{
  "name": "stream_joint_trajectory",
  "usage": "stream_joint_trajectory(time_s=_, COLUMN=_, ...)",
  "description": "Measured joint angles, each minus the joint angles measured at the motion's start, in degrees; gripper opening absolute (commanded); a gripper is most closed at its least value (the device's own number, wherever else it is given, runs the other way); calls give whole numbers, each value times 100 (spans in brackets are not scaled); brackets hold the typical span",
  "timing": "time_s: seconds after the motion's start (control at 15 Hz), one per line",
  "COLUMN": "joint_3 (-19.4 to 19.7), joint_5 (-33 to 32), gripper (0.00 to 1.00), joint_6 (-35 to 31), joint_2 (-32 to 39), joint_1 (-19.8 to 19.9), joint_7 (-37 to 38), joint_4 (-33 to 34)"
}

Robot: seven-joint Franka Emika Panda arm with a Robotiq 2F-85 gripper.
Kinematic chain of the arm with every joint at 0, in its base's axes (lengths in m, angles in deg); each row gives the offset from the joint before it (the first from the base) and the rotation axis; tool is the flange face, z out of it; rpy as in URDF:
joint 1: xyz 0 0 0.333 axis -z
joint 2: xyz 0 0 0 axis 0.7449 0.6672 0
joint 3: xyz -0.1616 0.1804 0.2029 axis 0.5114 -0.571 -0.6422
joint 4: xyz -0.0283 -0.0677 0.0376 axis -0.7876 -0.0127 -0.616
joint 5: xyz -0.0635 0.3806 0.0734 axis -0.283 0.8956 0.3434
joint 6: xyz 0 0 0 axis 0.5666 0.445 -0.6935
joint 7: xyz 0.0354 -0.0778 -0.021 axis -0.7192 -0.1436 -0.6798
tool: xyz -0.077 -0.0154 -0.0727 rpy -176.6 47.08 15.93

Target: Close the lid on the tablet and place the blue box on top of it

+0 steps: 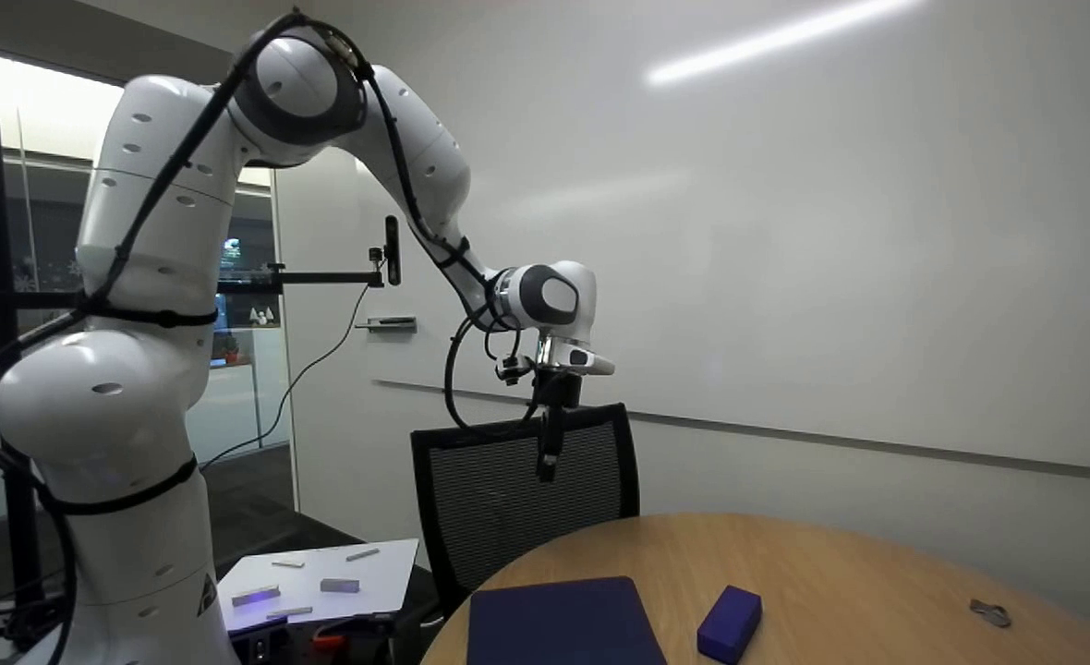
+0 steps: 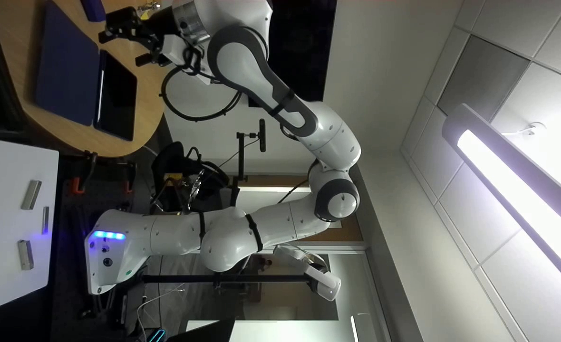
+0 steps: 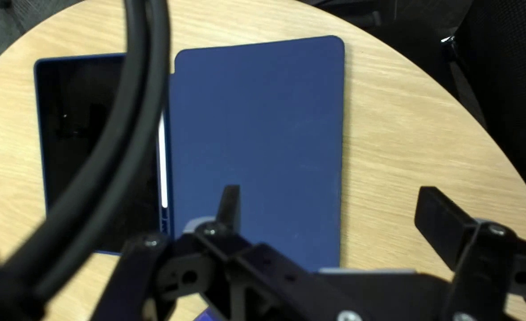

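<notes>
Navy lid (image 1: 559,623) on table (image 1: 831,568) near blue box (image 1: 730,624) in an exterior view; beside uncovered tablet (image 2: 117,97) in an exterior view. Wrist view: empty, spread end effector (image 3: 327,200); presumably at lid-closing, so lift the outer edge next.

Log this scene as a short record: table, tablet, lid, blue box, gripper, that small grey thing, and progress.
Table: light wood, curved edge
Tablet: flat on the table, face up, uncovered
Lid: open, laid out flat beside the tablet
Blue box: on the table, apart from the lid
Gripper: open, in mid-air, nothing held
Small grey thing: on the table, identity unclear
Progress: lid not closed yet, blue box not yet on top
</notes>
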Motion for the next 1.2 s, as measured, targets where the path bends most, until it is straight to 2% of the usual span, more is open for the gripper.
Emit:
stream_joint_trajectory(time_s=0.2, joint_3=6, joint_5=1, gripper=100, joint_6=-105, joint_2=345, joint_1=-178, joint_7=345, joint_4=112)
stream_joint_trajectory(time_s=0.4, joint_3=42, joint_5=-10, gripper=100, joint_6=-337, joint_2=637, joint_1=-248, joint_7=372, joint_4=174)
stream_joint_trajectory(time_s=0.87, joint_3=359, joint_5=-111, gripper=100, joint_6=-613, joint_2=920, joint_1=-248, joint_7=-584, joint_4=182)
stream_joint_trajectory(time_s=1.2, joint_3=471, joint_5=-516, gripper=100, joint_6=-843, joint_2=964, joint_1=-294, joint_7=-667, joint_4=170)
